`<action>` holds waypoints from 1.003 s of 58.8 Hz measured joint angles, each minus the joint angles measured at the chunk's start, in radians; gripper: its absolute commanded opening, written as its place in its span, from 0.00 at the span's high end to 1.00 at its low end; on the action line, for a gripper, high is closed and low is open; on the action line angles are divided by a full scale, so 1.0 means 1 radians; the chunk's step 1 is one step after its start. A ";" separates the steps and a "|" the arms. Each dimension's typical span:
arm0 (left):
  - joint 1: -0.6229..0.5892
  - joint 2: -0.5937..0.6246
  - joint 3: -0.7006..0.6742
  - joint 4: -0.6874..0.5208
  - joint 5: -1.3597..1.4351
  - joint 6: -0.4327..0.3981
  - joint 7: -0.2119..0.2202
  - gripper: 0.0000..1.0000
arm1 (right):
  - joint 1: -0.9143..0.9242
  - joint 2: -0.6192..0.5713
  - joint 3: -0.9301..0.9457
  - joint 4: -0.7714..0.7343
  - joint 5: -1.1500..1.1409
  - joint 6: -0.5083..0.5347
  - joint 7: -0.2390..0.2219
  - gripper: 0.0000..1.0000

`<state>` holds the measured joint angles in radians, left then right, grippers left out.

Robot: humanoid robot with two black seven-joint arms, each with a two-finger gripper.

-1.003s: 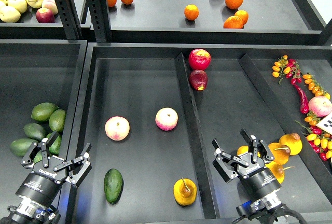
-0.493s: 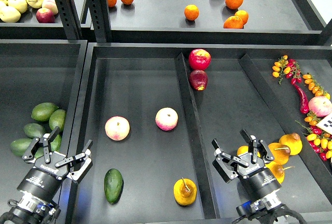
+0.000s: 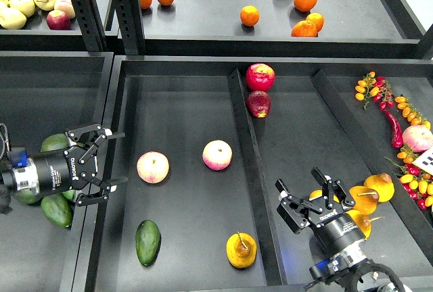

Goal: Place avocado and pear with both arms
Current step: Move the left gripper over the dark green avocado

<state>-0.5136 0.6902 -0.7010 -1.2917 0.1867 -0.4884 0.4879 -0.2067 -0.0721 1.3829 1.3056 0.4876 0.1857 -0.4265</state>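
Note:
The dark green avocado [image 3: 148,242] lies in the middle tray's left compartment, near the front. The yellow-orange pear [image 3: 241,249] with a brown stem lies to its right, next to the divider [image 3: 252,170]. My left gripper [image 3: 113,159] comes in from the left edge and points right. It is open and empty above the tray's left wall, well above the avocado. My right gripper [image 3: 300,185] is open and empty in the right compartment, to the upper right of the pear.
Two pink-cream fruits [image 3: 153,167] [image 3: 217,155] lie mid-compartment. Two red apples [image 3: 260,76] sit at the divider's far end. A pile of avocados [image 3: 57,211] lies under my left arm. Yellow pears [image 3: 371,196] lie beside my right gripper. Oranges [image 3: 249,15] sit on the shelf.
My left arm has swung from the bottom left corner up to the left edge and now points right, its jaws still open. My right gripper has barely moved.

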 measured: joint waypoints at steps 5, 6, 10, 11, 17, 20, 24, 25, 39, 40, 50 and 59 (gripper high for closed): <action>-0.104 0.012 0.143 -0.001 0.030 0.000 0.001 0.00 | 0.005 -0.001 0.000 0.000 0.000 -0.009 0.000 0.00; -0.123 0.012 0.167 -0.001 0.036 0.000 0.001 0.00 | 0.007 -0.002 0.001 0.000 0.000 -0.011 0.000 0.00; -0.194 0.009 0.259 -0.001 0.057 0.000 0.001 0.00 | 0.013 -0.004 0.003 0.000 -0.001 -0.022 0.000 0.00; -0.216 0.004 0.287 -0.001 0.064 0.000 0.001 0.00 | 0.014 -0.004 0.004 0.000 -0.001 -0.026 0.000 0.00; -0.314 -0.048 0.436 0.013 0.104 -0.001 0.001 0.00 | 0.025 -0.003 0.030 0.000 -0.001 -0.063 0.000 0.00; -0.336 -0.068 0.480 0.021 0.127 -0.001 0.001 0.00 | 0.035 -0.002 0.041 0.000 -0.001 -0.090 0.000 0.00; -0.349 -0.099 0.534 0.030 0.158 -0.001 0.001 0.00 | 0.052 0.000 0.056 0.000 -0.001 -0.122 0.000 0.00; -0.353 -0.109 0.546 0.034 0.168 -0.001 0.001 0.00 | 0.056 0.000 0.059 0.000 -0.001 -0.129 0.000 0.00; -0.372 -0.205 0.636 0.084 0.257 -0.001 0.001 0.00 | 0.127 0.003 0.098 -0.002 -0.001 -0.203 0.000 0.00; -0.374 -0.211 0.641 0.088 0.259 -0.001 0.001 0.00 | 0.132 0.003 0.100 -0.002 -0.001 -0.206 0.000 0.00; -0.429 -0.284 0.701 0.132 0.279 -0.001 0.001 0.00 | 0.177 0.003 0.125 -0.003 -0.001 -0.243 0.000 0.00; -0.508 -0.361 0.791 0.177 0.278 -0.001 0.001 0.00 | 0.212 0.007 0.142 -0.004 0.000 -0.292 0.000 0.00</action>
<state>-1.0212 0.3297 0.0898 -1.1149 0.4648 -0.4889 0.4887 0.0050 -0.0649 1.5246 1.3012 0.4872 -0.1064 -0.4263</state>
